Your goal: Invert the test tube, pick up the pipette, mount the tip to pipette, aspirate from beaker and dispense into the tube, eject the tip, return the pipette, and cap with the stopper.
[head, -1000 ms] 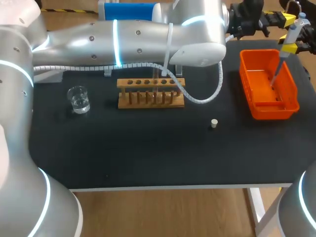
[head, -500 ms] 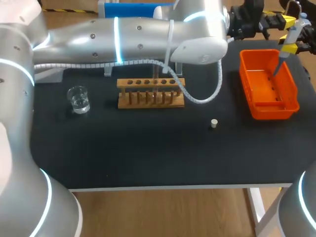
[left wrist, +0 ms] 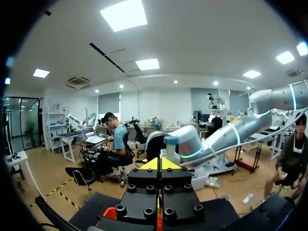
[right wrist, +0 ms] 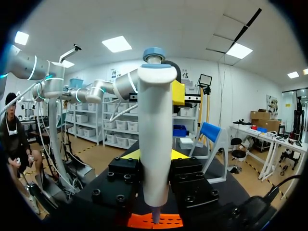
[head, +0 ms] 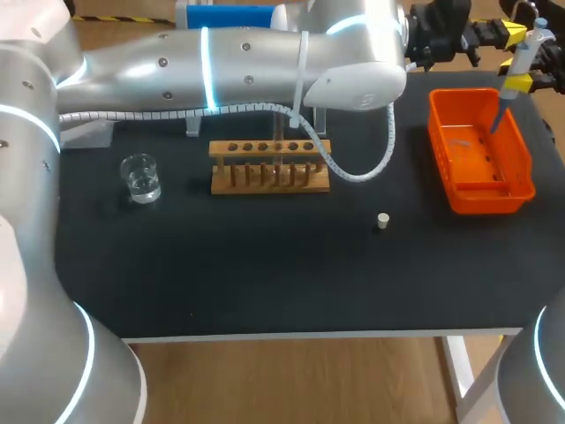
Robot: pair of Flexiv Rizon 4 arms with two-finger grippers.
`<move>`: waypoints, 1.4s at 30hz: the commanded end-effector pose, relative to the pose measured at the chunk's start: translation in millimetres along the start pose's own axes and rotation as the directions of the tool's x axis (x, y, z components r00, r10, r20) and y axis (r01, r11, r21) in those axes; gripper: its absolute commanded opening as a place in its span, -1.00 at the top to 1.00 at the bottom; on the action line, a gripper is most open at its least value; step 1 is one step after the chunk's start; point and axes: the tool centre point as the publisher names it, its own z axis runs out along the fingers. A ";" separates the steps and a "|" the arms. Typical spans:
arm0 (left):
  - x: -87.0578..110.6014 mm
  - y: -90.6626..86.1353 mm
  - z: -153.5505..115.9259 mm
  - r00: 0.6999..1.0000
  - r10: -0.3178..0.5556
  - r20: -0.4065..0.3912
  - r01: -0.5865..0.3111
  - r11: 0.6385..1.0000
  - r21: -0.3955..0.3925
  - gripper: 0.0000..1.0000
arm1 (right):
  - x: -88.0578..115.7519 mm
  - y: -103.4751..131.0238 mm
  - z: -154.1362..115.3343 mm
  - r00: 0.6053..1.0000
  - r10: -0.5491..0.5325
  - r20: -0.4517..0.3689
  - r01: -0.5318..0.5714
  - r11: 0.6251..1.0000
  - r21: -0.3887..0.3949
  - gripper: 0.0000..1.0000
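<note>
The right arm's gripper (right wrist: 155, 155) clamps a white pipette with a blue cap (right wrist: 155, 130) upright over the orange plastic tray (head: 523, 187) at the black table's (head: 265, 274) right rear. The left arm's gripper (left wrist: 160, 163), fingers pressed together and empty, hovers just beside the pipette's top. A small pale stopper (head: 382, 221) lies mid-table.

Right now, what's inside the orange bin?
A small clear pipette tip lies in the bin. The pipette hangs with its thin end over it. The near wall hides the strip behind it.
</note>
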 end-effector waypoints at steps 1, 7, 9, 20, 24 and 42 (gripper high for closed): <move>7.1 -18.3 -10.2 0.999 0.009 0.033 -0.007 0.999 -0.047 -1.00 | -1.4 4.4 0.0 1.000 0.001 -0.002 -0.001 1.000 0.009 1.00; 8.6 -40.4 -21.4 0.999 0.043 -0.016 -0.044 0.996 -0.075 -1.00 | -1.4 4.4 0.0 1.000 0.001 -0.002 -0.001 1.000 0.009 1.00; 9.5 -45.7 -24.0 0.998 0.055 -0.043 -0.059 0.994 -0.088 -1.00 | -1.4 4.4 0.0 1.000 0.001 -0.002 -0.001 1.000 0.009 1.00; 15.6 -56.9 -37.3 0.981 0.092 -0.170 -0.112 0.988 -0.110 -1.00 | -1.4 4.4 0.0 1.000 0.001 -0.002 -0.001 1.000 0.009 1.00; 14.4 -58.0 -44.0 0.976 0.082 -0.200 -0.108 0.986 -0.125 -1.00 | -1.4 4.4 0.0 1.000 0.001 -0.002 -0.001 1.000 0.009 1.00; 28.7 -51.6 -84.3 0.944 0.064 -0.324 -0.113 0.985 -0.134 -1.00 | -1.4 4.4 0.0 1.000 0.001 -0.002 -0.001 1.000 0.009 1.00</move>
